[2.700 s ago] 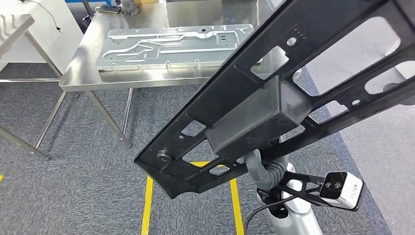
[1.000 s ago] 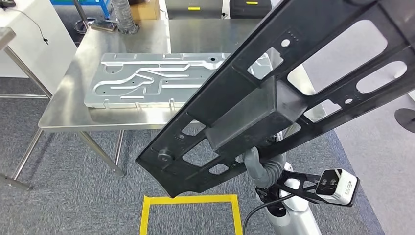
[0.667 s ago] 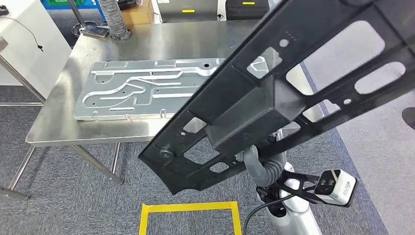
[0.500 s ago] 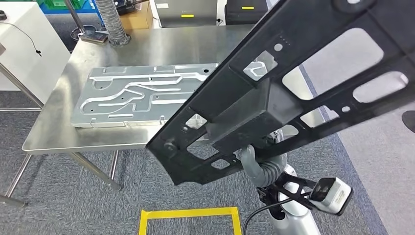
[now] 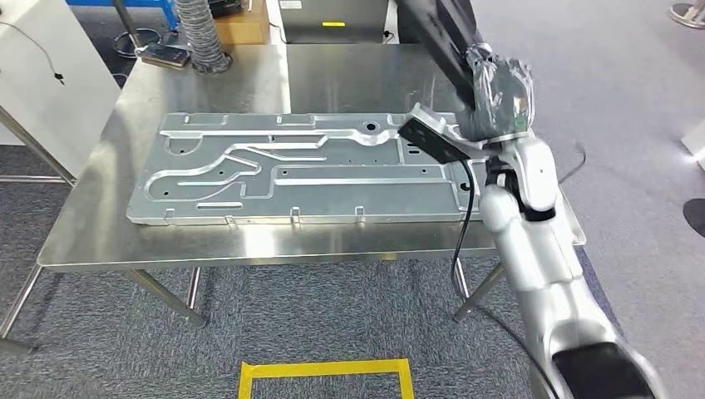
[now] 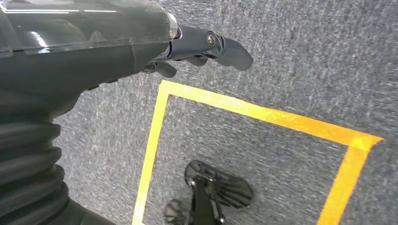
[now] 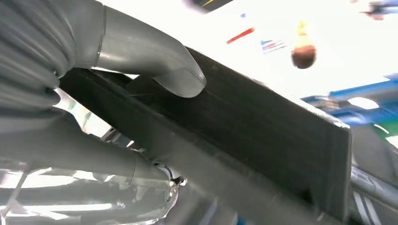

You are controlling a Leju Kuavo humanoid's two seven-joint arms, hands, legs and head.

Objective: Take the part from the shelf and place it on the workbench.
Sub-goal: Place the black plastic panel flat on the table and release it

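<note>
- Right hand (image 5: 492,91), raised over the far right of the steel workbench (image 5: 91,224), grips the long black plastic frame part (image 5: 441,41); its grey thumb (image 7: 155,58) presses on the part's flat face.
- Black part slants up above the flat ribbed aluminium plate (image 5: 274,170) lying on the workbench.
- Left hand (image 6: 141,47) hangs over grey carpet and yellow floor tape (image 6: 263,115), fingers loosely apart, holding nothing.

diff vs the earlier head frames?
The right hand has carried the long black perforated frame part from close under the camera out over the steel workbench, lower end above the grey machined metal plate. It still grips the part; the plate stays put.
</note>
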